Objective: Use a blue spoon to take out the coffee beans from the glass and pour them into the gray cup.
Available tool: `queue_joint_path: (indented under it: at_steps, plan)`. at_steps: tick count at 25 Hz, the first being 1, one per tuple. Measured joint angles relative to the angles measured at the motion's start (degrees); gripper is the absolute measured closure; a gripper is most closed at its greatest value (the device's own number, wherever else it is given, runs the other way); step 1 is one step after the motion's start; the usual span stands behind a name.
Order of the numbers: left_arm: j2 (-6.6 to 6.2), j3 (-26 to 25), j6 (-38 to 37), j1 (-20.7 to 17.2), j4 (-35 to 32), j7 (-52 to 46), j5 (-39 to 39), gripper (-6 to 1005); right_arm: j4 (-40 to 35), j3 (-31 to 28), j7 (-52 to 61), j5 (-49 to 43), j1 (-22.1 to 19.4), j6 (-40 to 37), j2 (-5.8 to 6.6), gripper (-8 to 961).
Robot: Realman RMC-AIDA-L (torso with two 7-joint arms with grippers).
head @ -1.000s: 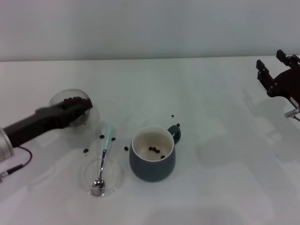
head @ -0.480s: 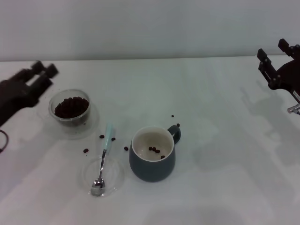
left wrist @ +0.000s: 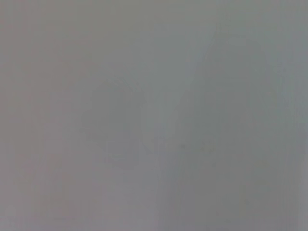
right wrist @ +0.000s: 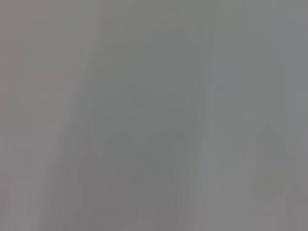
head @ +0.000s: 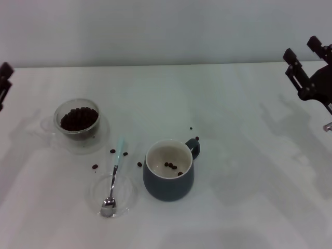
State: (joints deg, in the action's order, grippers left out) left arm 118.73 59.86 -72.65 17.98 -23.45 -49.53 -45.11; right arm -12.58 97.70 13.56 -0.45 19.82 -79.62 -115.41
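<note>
On the desk (head: 244,171), a scoop job barely begun.

My left gripper (head: 4,83) sits at the far left edge and my right gripper (head: 306,70) at the far right, both well clear; I cannot tell how the left fingers stand, while the right look spread and empty. The spoon (head: 115,174) lies in a saucer (head: 127,199) beside the cup (head: 169,170), which holds few beans (head: 171,166). The glass (head: 79,120) is nearly full, with strays (head: 112,151) on the desk.
</note>
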Motion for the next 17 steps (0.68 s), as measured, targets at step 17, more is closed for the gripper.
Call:
queue_joint_path:
  at_steps: [17]
  plan:
    - [0.39, -1.6, 2.2, 0.8, 6.8, 13.7, 5.3, 550, 0.7, 0.1, -0.7, 0.0, 0.5, 1.2, -0.07, 393]
